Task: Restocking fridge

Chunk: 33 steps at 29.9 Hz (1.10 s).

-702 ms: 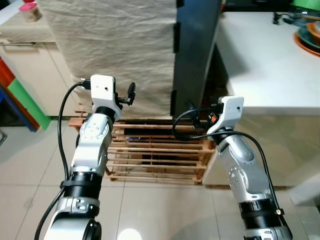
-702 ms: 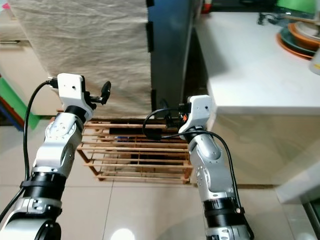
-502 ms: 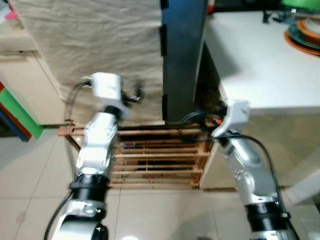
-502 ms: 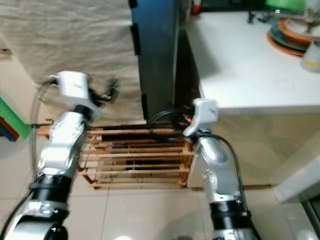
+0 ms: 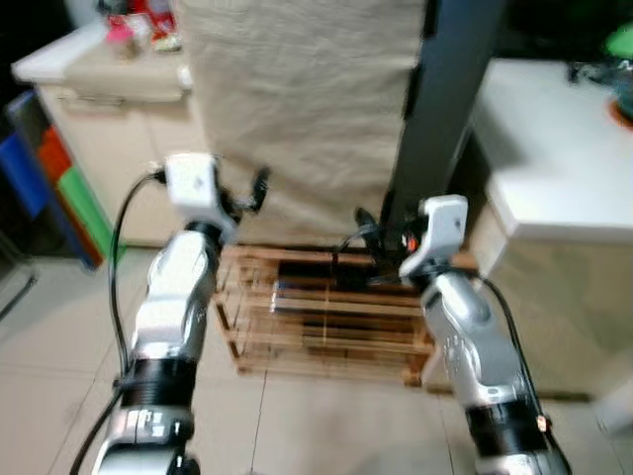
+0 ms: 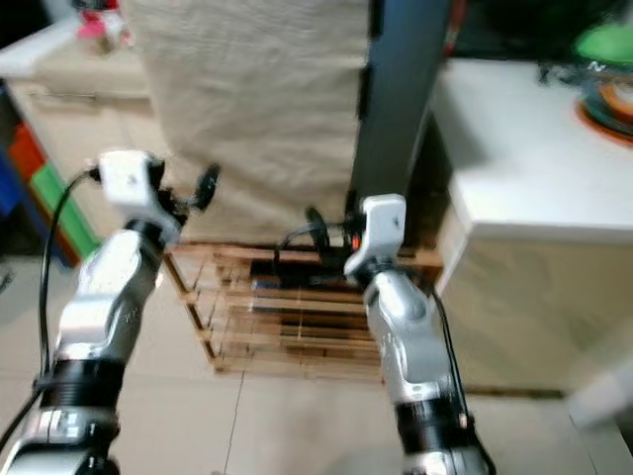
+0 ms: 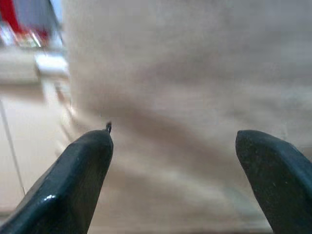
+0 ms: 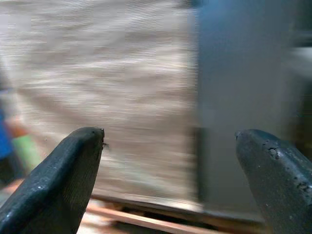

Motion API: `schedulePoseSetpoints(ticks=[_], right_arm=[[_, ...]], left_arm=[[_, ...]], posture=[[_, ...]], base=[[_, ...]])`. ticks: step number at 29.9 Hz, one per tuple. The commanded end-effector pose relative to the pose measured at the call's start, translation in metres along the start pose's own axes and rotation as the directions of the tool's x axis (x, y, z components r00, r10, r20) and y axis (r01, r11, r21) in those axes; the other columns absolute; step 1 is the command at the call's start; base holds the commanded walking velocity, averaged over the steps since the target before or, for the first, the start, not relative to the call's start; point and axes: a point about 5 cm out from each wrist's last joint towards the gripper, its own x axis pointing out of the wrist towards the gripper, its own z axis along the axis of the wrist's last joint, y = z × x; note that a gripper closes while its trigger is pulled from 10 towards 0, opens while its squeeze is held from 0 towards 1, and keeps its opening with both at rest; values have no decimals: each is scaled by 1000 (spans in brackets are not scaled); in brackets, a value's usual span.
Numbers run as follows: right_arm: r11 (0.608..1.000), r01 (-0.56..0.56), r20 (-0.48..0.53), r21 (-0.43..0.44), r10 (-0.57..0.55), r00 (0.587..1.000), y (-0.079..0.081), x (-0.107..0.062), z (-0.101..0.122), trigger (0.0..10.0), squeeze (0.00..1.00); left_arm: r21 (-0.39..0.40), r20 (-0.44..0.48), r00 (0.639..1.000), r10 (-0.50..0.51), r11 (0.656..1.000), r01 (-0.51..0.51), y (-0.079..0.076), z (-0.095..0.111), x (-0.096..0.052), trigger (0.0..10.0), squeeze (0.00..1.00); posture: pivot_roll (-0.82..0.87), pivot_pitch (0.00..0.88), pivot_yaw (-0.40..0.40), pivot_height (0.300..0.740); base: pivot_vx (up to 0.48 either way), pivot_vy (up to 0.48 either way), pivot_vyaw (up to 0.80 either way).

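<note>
Although the pictures are blurred, the fridge can be made out as a tall dark blue-grey body standing straight ahead of the robot, between a large beige cloth on its left and a white counter on its right. The cloth hangs down and covers what is behind it. Under the cloth and the fridge there is a low wooden slatted rack on the tiled floor.

The left gripper is raised in front of the cloth, and its two black fingers stand wide apart with nothing between them. The right gripper is raised near the lower part of the fridge, just above the rack; its fingers are also spread wide and hold nothing. In the right wrist view both the cloth and the dark side of the fridge are ahead of the fingers.

Far to the left stands a cream cabinet with some small red things on top, too blurred to tell.
</note>
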Motion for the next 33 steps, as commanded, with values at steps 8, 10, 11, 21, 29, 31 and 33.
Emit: schedulePoseSetpoints(ticks=[8,10,11,21,29,31,33], right_arm=[[999,53,9,-12,-53,999,-7,-2,0,10000,0],[999,53,12,-13,-52,999,-7,-2,0,10000,0],[998,54,3,-14,-54,999,-7,-2,-1,10000,0],[998,65,-16,-15,-65,998,-9,-4,-5,10000,0],[997,80,-20,-15,-80,997,-11,-5,-5,10000,0],[997,81,-20,-14,-81,996,-11,-5,-5,10000,0],[997,79,-21,-14,-79,997,-11,-6,-6,10000,0]], left_arm=[[70,7,999,-33,997,33,-11,1,2,10000,0],[75,11,999,-36,997,35,-11,2,2,10000,0],[75,7,999,-33,997,32,-11,2,3,10000,0],[56,-10,1000,4,998,-3,-4,-2,2,10000,0],[46,-10,1000,16,999,-15,-2,-2,3,10000,0],[47,-10,1000,16,999,-15,-2,-2,3,10000,0],[47,-8,1000,19,999,-19,0,-1,3,10000,0]], posture=[[-48,0,43,740],[-48,0,43,740],[-47,0,41,740],[-47,0,37,740],[-49,0,40,740],[-49,0,40,740],[-51,0,42,740]], base=[[0,59,-97],[0,0,0],[0,480,0],[0,480,-699],[0,480,-763],[0,480,-763],[0,480,-753]])
